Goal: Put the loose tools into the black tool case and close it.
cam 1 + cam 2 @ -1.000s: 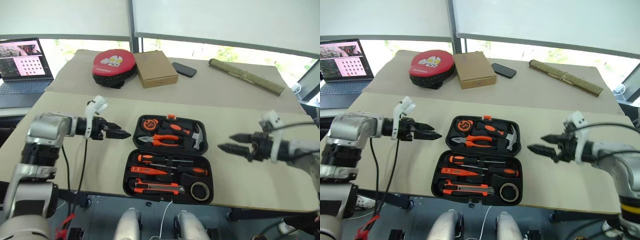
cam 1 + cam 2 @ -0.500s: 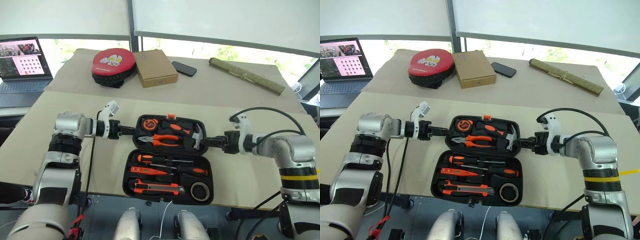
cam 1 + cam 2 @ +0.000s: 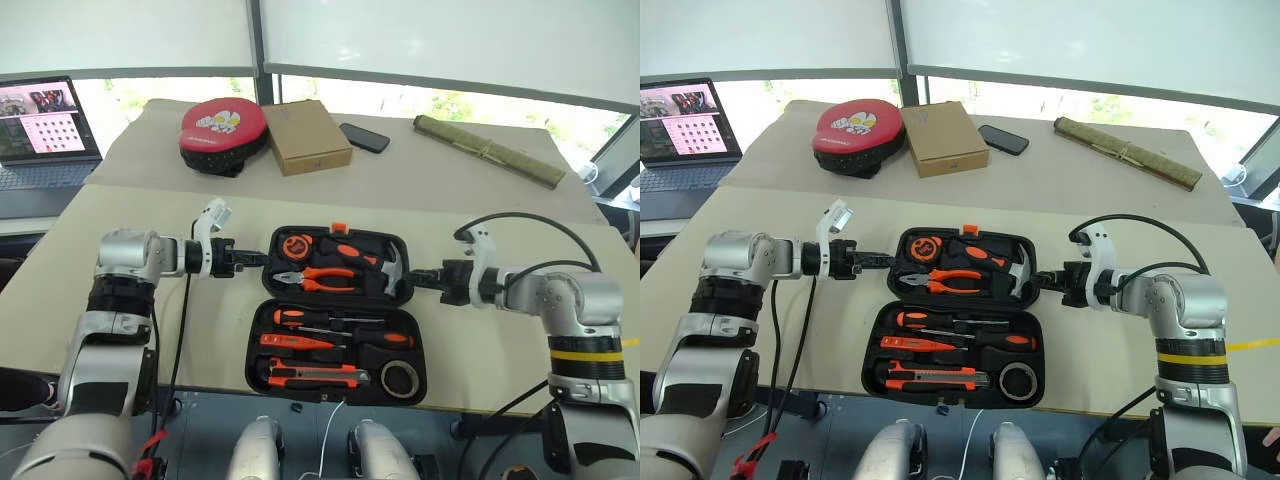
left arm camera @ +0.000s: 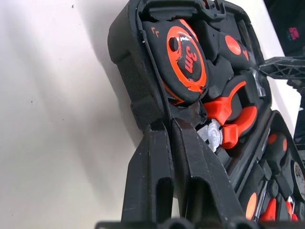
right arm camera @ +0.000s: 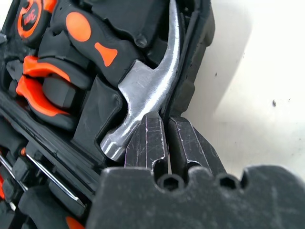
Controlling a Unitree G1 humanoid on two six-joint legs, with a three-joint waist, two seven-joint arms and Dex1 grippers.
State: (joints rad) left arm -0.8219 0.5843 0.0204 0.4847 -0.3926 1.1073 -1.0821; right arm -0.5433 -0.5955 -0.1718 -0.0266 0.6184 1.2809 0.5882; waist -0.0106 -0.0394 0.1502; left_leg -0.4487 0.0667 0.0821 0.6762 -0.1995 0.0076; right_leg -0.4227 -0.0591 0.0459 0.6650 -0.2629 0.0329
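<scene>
**Both grippers pinching the far half of the open tool case**

The table (image 3: 180, 330), covered in pale sheeting, carries the whole scene. At its near edge lies the black tool case (image 3: 337, 315), open flat, its two halves side by side, one nearer the robot and one farther. The far half holds the tape measure (image 3: 297, 247), the pliers (image 3: 322, 280) and the hammer (image 3: 393, 268). The near half holds the loose tools: two long-shafted screwdrivers (image 3: 320, 320), a thin orange tester screwdriver (image 3: 295, 341) and a utility knife (image 3: 312, 376), each in its recess, with a roll of tape (image 3: 401, 378) in the corner on the robot's right.

The left gripper (image 3: 255, 259) has its fingers together, clamped on the left rim of the far half, just beside the tape measure. The right gripper (image 3: 418, 276) is likewise closed, pinching the right rim of the same half, next to the hammer head.

Farther back on the table, well apart from the case, sit a round red-and-black pad (image 3: 222, 128), a cardboard box (image 3: 307, 136) touching it, a phone (image 3: 362, 137) and a long rolled bundle (image 3: 488, 151). A laptop (image 3: 45, 125) stands open beyond the table's left edge.
</scene>
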